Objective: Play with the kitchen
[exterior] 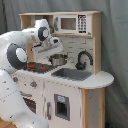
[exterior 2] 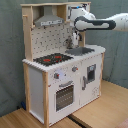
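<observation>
Grey curtain behind; on the wooden floor (exterior 2: pixel 107 107) I see the kitchen (exterior 2: pixel 62 75), white and light wood, red-black stovetop (exterior 2: pixel 52 59). My gripper (exterior: pixel 49 48) holds a silver pot (exterior: pixel 58 59) above it.

A staged test area, such as a robotics lab, is suggested rather than a real home kitchen. A grey fabric backdrop (exterior 2: pixel 10 60) is hung behind the scene in both exterior views. The kitchen (exterior 2: pixel 62 75) is a toy of white panels and light wood, set on a wooden floor (exterior 2: pixel 100 112) in the second exterior view. A white robot arm (exterior: pixel 12 55) is placed right beside the toy, as seen in the first exterior view, where a toy microwave (exterior: pixel 71 23) is fitted in the upper shelf.
</observation>
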